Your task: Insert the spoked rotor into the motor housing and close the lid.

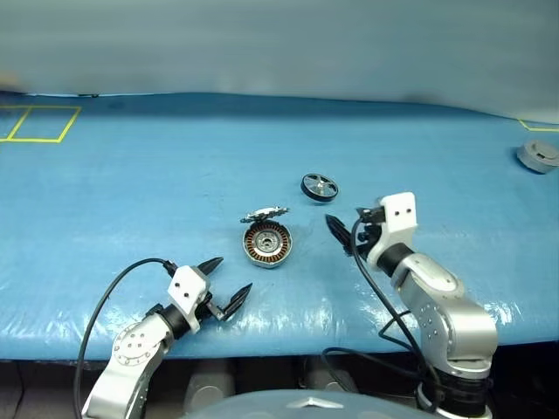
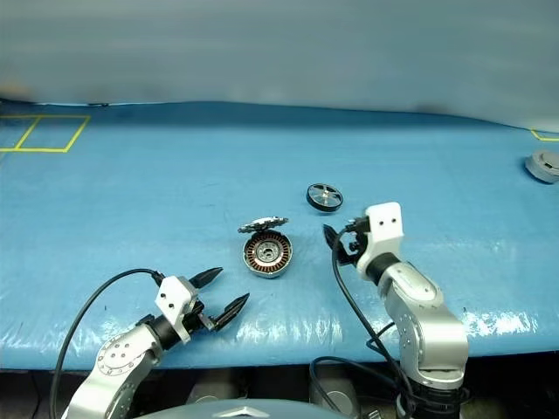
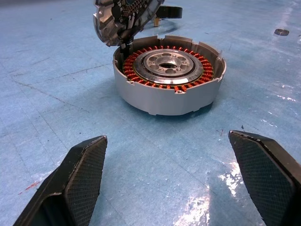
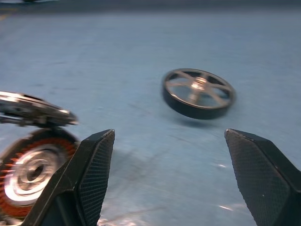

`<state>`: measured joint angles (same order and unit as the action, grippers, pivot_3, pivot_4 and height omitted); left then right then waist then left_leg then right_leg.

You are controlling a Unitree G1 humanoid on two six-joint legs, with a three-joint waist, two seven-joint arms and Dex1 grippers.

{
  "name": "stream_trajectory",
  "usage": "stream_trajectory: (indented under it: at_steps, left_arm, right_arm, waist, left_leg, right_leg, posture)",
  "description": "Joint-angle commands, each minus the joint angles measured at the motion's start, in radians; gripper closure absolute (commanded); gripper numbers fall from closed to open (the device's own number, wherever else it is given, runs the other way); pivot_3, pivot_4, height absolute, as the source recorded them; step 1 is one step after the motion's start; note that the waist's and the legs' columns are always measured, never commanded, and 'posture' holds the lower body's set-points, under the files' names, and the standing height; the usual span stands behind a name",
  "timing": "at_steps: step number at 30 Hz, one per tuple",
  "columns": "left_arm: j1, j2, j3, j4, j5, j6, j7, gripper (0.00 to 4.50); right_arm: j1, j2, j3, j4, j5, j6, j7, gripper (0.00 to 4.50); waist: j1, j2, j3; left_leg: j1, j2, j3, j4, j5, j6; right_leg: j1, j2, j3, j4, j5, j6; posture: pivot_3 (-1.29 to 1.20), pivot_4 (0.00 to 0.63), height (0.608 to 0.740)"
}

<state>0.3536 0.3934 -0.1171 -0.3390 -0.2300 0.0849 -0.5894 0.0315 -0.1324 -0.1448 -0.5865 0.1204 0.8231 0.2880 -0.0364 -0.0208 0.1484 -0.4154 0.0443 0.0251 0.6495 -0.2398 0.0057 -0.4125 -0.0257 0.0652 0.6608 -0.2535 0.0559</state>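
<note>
The black-rimmed, silver-spoked rotor point(image 1: 320, 187) lies tilted, just beyond the nearer right tool point(image 1: 342, 234), its fingers spread apart and empty.

In the right wrist view the motor housing point(image 4: 28, 172) is cut off by the picture's edge and partly hidden behind a finger point(image 4: 89, 174); the lid point(image 4: 33, 110) above it is blurred. In the left wrist view the lid's top is cropped.
</note>
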Motion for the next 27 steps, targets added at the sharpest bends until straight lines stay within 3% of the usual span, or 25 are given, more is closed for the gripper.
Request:
stream_trajectory:
  at_steps: [1, 12, 26, 27]
  left_arm:
    - [-0.013, -0.002, 0.021, -0.048, -0.023, -0.015, -0.002, 0.00]
    - [-0.042, 0.014, 0.020, -0.056, -0.037, 0.022, -0.012, 0.00]
    - [-0.037, 0.046, 0.020, -0.083, -0.043, 0.056, -0.031, 0.00]
    - [-0.037, 0.046, 0.021, -0.083, -0.043, 0.055, -0.030, 0.00]
  right_arm:
    - [0.063, 0.028, -0.012, 0.051, -0.078, -0.220, -0.117, 0.53]
    - [0.154, 0.121, -0.038, 0.241, -0.106, -0.463, -0.281, 0.53]
    - [0.185, 0.161, -0.104, 0.331, 0.003, -0.433, -0.308, 0.53]
    - [0.187, 0.165, -0.103, 0.334, 0.009, -0.427, -0.308, 0.71]
  waist:
    - [-0.002, 0.001, 0.001]
    - [-0.002, 0.001, 0.000]
    - [0.000, 0.001, -0.001]
    - [0.000, 0.000, -0.001]
  left_leg:
    - [0.000, 0.000, 0.001, 0.000, 0.000, 0.000]
    - [0.002, 0.001, 0.004, 0.000, 0.000, 0.000]
    - [0.003, 0.001, 0.003, 0.000, 0.000, 0.000]
    - [0.003, 0.001, 0.003, 0.000, 0.000, 0.000]
  right_leg:
    - [-0.001, 0.000, 0.002, 0.000, 0.000, 0.000]
    - [0.000, 0.001, 0.004, 0.001, 0.000, 0.000]
    - [0.001, 0.001, 0.003, 0.001, 0.002, -0.003]
    - [0.001, 0.001, 0.003, 0.001, 0.002, -0.003]
  posture:
    - [0.00, 0.150, 0.740]
    - [0.00, 0.150, 0.740]
    - [0.00, 0.150, 0.740]
    - [0.00, 0.150, 0.740]
